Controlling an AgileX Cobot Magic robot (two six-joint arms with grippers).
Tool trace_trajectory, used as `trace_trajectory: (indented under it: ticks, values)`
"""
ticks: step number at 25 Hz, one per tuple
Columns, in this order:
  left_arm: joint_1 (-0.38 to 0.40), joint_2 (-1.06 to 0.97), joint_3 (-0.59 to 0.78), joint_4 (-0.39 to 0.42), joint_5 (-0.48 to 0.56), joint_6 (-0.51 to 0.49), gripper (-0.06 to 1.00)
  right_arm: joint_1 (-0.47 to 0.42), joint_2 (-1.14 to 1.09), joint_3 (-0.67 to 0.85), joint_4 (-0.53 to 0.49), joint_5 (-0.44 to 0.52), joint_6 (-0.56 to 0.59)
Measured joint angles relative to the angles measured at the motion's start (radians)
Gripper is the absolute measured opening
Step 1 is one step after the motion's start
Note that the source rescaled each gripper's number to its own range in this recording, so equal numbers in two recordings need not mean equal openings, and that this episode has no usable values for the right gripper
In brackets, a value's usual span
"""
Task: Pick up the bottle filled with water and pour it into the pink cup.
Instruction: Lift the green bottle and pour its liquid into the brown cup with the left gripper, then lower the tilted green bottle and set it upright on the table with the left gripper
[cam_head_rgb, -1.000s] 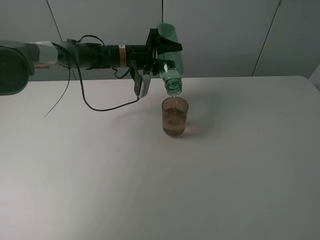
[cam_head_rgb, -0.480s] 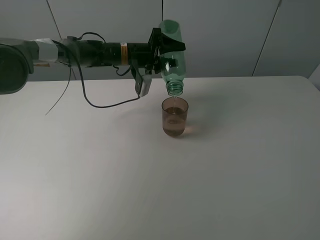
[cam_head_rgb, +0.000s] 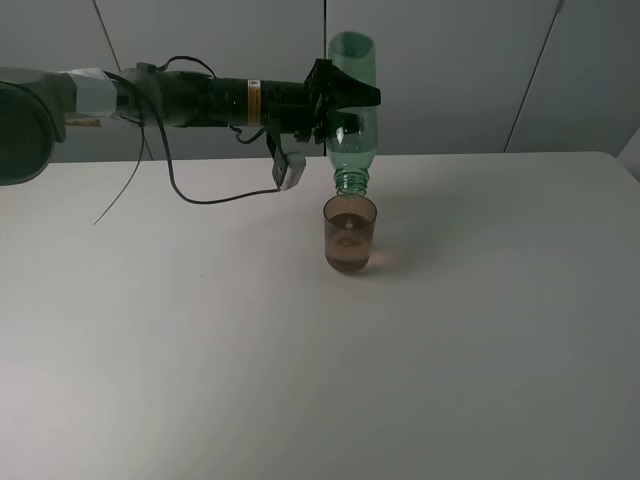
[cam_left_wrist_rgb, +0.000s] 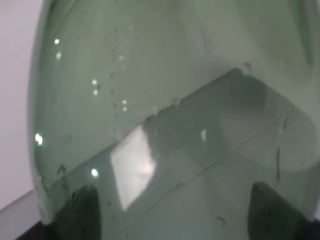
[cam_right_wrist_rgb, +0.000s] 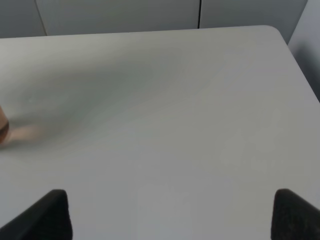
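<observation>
The green-tinted bottle (cam_head_rgb: 352, 112) hangs upside down, almost vertical, with its open mouth just above the pink cup (cam_head_rgb: 350, 234). The cup stands upright on the white table (cam_head_rgb: 200, 350) and holds water. My left gripper (cam_head_rgb: 333, 100) reaches in from the left and is shut on the bottle's body. In the left wrist view the bottle (cam_left_wrist_rgb: 165, 110) fills the picture between the dark fingertips (cam_left_wrist_rgb: 75, 212). My right gripper (cam_right_wrist_rgb: 170, 217) is open and empty over bare table, out of the exterior view. An edge of the cup (cam_right_wrist_rgb: 2, 125) shows in the right wrist view.
A black cable (cam_head_rgb: 200, 198) loops down from the left arm toward the table. The table's back edge meets a grey panelled wall (cam_head_rgb: 480, 70). The table's right corner (cam_right_wrist_rgb: 277, 30) shows in the right wrist view.
The left gripper has tipped the bottle further, from slanted to nearly straight upside down, and shifted slightly right. The cup has not moved.
</observation>
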Motion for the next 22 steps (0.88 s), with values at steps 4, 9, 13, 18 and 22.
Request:
trace_trajectory:
  ticks: [4, 9, 13, 18, 22]
  values:
    - [-0.009, -0.013, 0.000, 0.026, 0.000, 0.035, 0.00, 0.000, 0.000, 0.000, 0.000, 0.000, 0.000]
    - [-0.018, -0.021, -0.002, 0.037, -0.002, 0.045, 0.00, 0.000, 0.000, 0.000, 0.000, 0.000, 0.000]
    - [-0.018, -0.021, -0.002, 0.041, -0.002, 0.023, 0.00, 0.000, 0.000, 0.000, 0.000, 0.000, 0.000]
    - [-0.016, -0.021, -0.002, 0.028, 0.002, -0.107, 0.00, 0.000, 0.000, 0.000, 0.000, 0.000, 0.000]
    - [-0.001, -0.023, 0.002, 0.017, 0.015, -0.347, 0.00, 0.000, 0.000, 0.000, 0.000, 0.000, 0.000]
